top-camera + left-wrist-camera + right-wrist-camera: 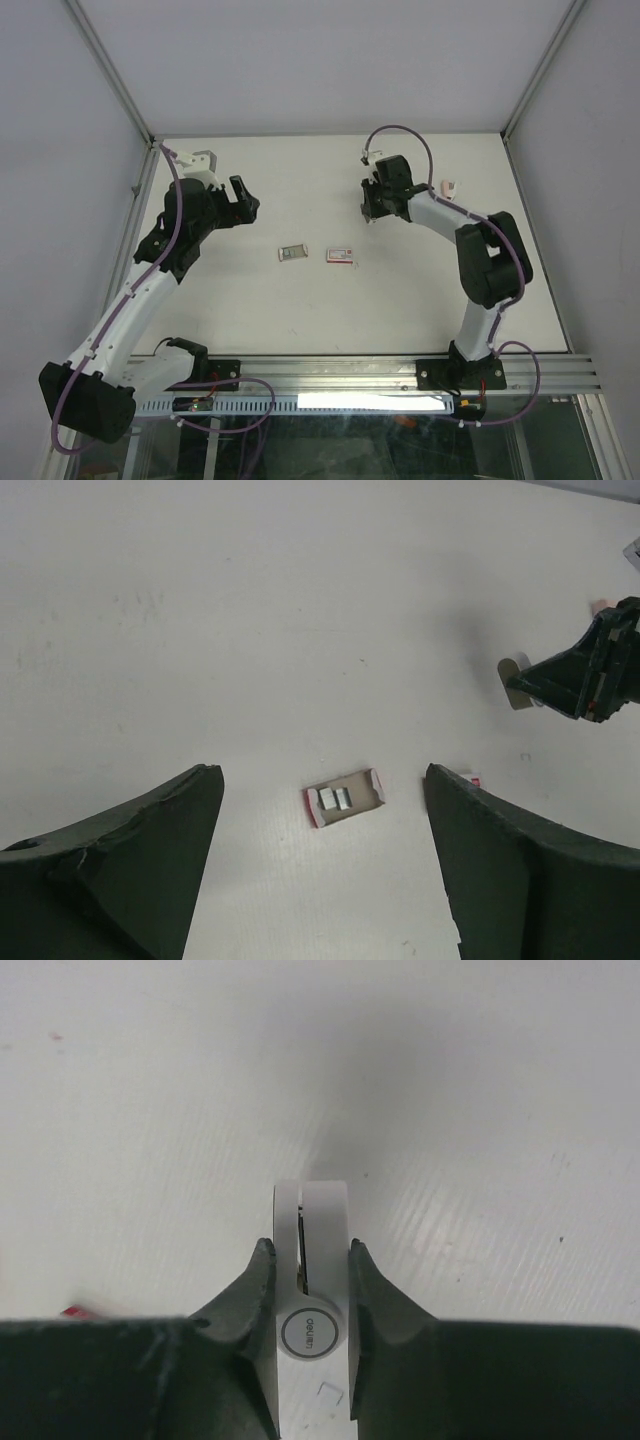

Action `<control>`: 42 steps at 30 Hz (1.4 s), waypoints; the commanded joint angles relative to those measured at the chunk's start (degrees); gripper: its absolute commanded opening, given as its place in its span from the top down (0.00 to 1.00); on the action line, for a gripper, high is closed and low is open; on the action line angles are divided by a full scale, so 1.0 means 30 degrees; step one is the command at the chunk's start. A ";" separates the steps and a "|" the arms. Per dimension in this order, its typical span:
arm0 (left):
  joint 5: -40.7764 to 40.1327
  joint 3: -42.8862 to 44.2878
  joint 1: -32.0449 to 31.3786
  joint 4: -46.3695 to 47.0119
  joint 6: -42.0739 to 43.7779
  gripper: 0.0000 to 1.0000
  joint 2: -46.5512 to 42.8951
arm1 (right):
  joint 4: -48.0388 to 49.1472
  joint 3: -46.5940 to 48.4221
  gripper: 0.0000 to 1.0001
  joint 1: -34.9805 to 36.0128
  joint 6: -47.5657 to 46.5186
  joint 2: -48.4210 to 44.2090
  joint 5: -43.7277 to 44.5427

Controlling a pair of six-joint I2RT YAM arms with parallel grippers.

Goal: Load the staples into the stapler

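The staples lie in a small open tray with red ends at the table's middle. In the left wrist view the silvery strips sit in that tray. My left gripper is open and empty, up and to the left of the tray; the tray shows between its wide-open fingers. My right gripper is shut on the white stapler, held on edge above the table at the back right. The stapler also shows in the left wrist view.
A little red-and-white box lies just right of the tray; its corner peeks out by my left gripper's right finger. A small pink-and-white piece lies behind the right arm. Frame posts stand at the back corners.
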 commanded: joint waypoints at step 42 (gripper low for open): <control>0.8582 -0.1549 -0.5726 0.9898 -0.9839 0.76 0.5098 | 1.0280 -0.8780 1.00 0.6876 -0.0447 -1.2521 -0.2216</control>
